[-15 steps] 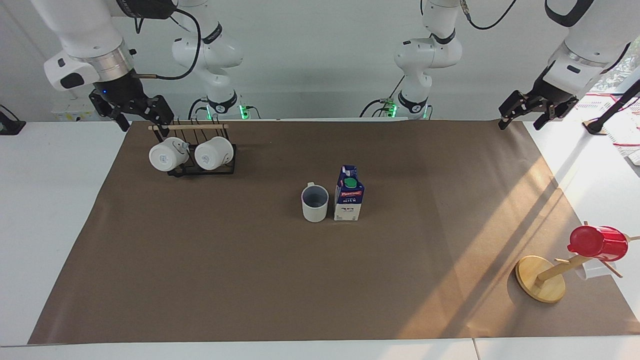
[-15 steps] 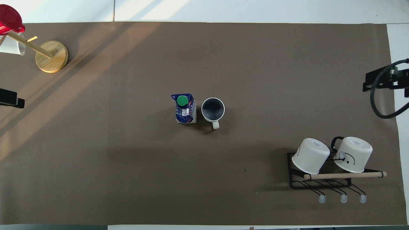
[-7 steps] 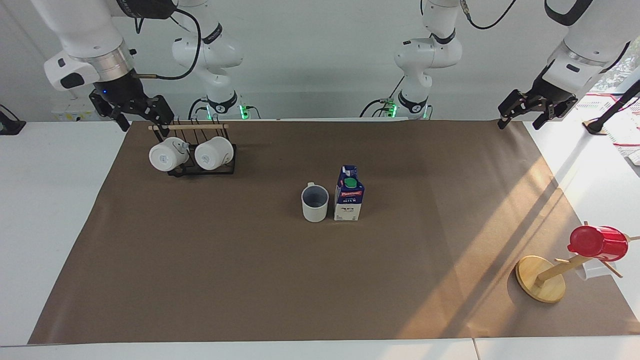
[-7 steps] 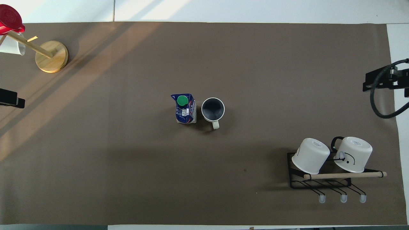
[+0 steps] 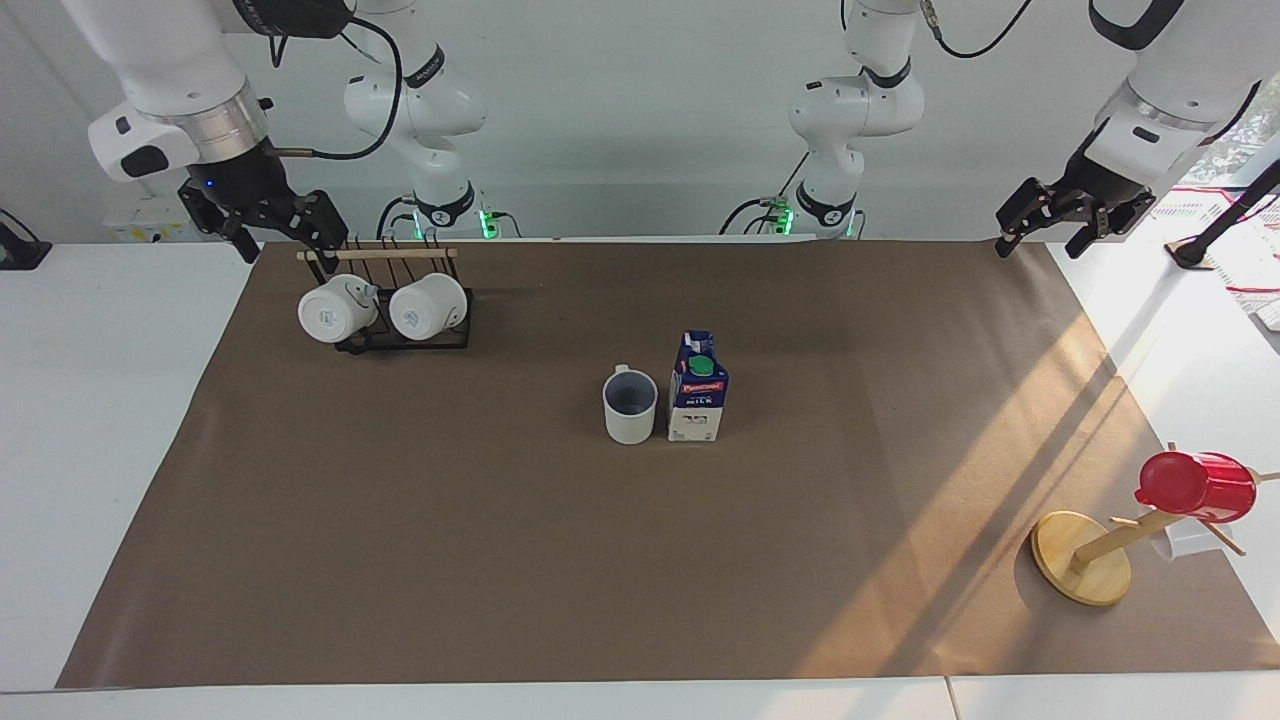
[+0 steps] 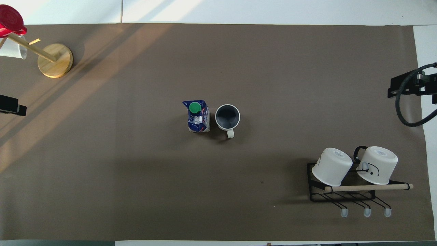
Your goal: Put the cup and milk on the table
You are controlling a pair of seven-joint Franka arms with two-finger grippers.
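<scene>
The cup [image 5: 630, 406] and the milk [image 5: 697, 388] stand upright, just beside each other, on the brown paper in the middle of the desk [image 5: 110, 400], the milk toward the left arm's end. Both are well apart from either arm. The left end effector [image 5: 1048, 232] hangs empty, fingers spread, over the paper's corner; the right end effector [image 5: 268, 228], likewise spread and empty, hangs beside the black rack [image 5: 405, 335] holding two white mugs [image 5: 335, 308].
</scene>
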